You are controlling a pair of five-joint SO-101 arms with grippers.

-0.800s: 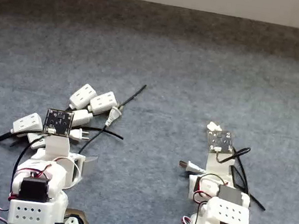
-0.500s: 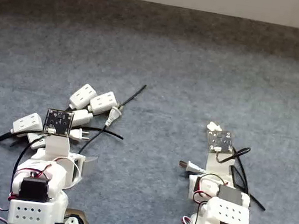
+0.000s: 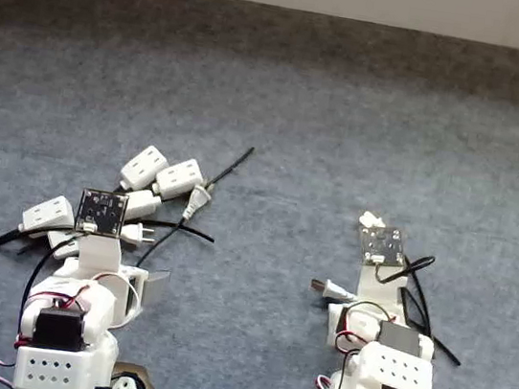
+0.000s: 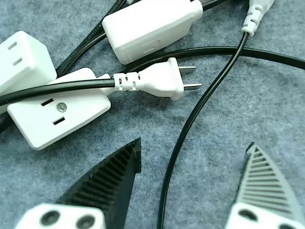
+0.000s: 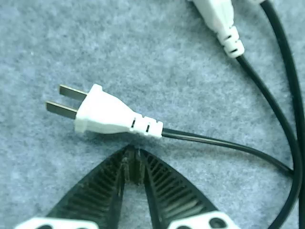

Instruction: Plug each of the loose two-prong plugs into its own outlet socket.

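Nothing has moved, so you have plugged in nothing yet: your left gripper [image 4: 194, 144] hangs released over a loose plug [image 4: 157, 81], your right gripper [image 5: 135, 153] clenched empty beside the other plug [image 5: 107, 114].

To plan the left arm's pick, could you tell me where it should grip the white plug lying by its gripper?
Probably the plug by its wide white body, coming from above and closing across its long sides. It lies flat, with prongs free and cable trailing opposite. The left gripper is open.
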